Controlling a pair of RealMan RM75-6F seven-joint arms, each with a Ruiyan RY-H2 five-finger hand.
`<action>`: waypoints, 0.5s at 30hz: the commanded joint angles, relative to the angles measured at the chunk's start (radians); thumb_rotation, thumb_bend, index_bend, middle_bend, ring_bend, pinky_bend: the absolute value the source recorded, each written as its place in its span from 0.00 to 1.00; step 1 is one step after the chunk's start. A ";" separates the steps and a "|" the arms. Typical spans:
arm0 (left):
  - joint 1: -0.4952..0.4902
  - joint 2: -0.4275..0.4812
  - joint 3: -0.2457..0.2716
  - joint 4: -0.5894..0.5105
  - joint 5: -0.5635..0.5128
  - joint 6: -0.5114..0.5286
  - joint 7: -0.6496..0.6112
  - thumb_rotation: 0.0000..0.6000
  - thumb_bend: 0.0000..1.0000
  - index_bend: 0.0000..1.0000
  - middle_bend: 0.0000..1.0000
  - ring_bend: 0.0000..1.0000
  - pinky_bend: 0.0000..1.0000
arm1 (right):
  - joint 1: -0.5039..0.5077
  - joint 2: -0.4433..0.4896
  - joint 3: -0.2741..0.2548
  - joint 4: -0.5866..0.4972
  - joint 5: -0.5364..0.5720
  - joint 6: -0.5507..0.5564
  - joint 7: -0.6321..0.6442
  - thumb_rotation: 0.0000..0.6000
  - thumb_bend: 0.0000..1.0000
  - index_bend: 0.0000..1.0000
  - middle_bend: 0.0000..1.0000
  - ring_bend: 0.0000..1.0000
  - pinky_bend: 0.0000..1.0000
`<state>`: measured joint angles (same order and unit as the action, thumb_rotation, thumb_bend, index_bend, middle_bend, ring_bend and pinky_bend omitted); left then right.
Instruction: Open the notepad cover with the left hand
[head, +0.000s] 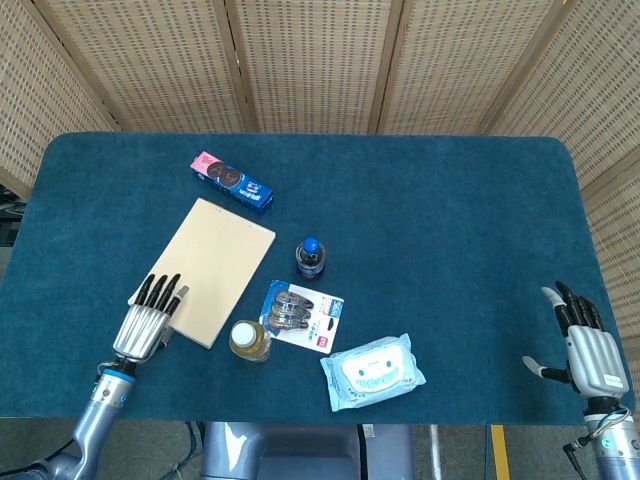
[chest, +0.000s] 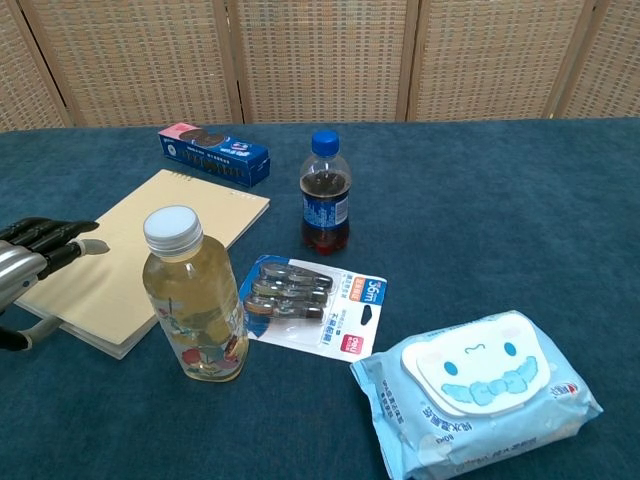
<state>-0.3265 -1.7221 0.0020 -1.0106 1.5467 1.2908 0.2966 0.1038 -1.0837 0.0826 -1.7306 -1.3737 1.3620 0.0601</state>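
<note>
Notepad (head: 215, 268) lies flat and closed on the blue table (head: 450, 220), at about 9 o'clock from table centre, long axis running 7 to 1 o'clock. Left hand (head: 146, 320) sits at the notepad's 7 o'clock corner, fingers straight and slightly spread, fingertips (head: 160, 288) over the cover's near-left edge; in the chest view the thumb hangs below the pad's edge, holding nothing that can be made out. Right hand (head: 585, 345) rests well apart at the table's 4 o'clock edge, fingers extended, thumb out to the side, empty. Cookie box (head: 232, 183) lies just beyond the notepad at its 12 o'clock. Cola bottle (head: 310, 258) stands upright at the notepad's 3 o'clock. Tea bottle (head: 249, 340) stands just beside the notepad's 5 o'clock edge. Clip packet (head: 301, 315) lies between the two bottles; wipes pack (head: 373, 371) at its 4 o'clock.
</note>
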 joint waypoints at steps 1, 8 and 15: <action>-0.003 -0.007 0.001 0.006 0.002 -0.002 0.002 1.00 0.42 0.11 0.00 0.00 0.00 | 0.000 0.000 0.000 0.000 0.000 0.000 0.000 1.00 0.16 0.06 0.00 0.00 0.00; -0.008 -0.021 0.000 0.016 0.000 -0.007 0.012 1.00 0.49 0.11 0.00 0.00 0.00 | 0.000 0.001 0.001 0.000 0.001 -0.001 0.004 1.00 0.16 0.06 0.00 0.00 0.00; -0.008 -0.023 0.000 0.018 0.001 0.000 0.013 1.00 0.56 0.11 0.00 0.00 0.00 | 0.000 0.002 0.001 -0.001 0.002 -0.002 0.005 1.00 0.16 0.06 0.00 0.00 0.00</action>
<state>-0.3348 -1.7453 0.0022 -0.9928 1.5476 1.2905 0.3094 0.1043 -1.0820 0.0837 -1.7314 -1.3721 1.3603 0.0651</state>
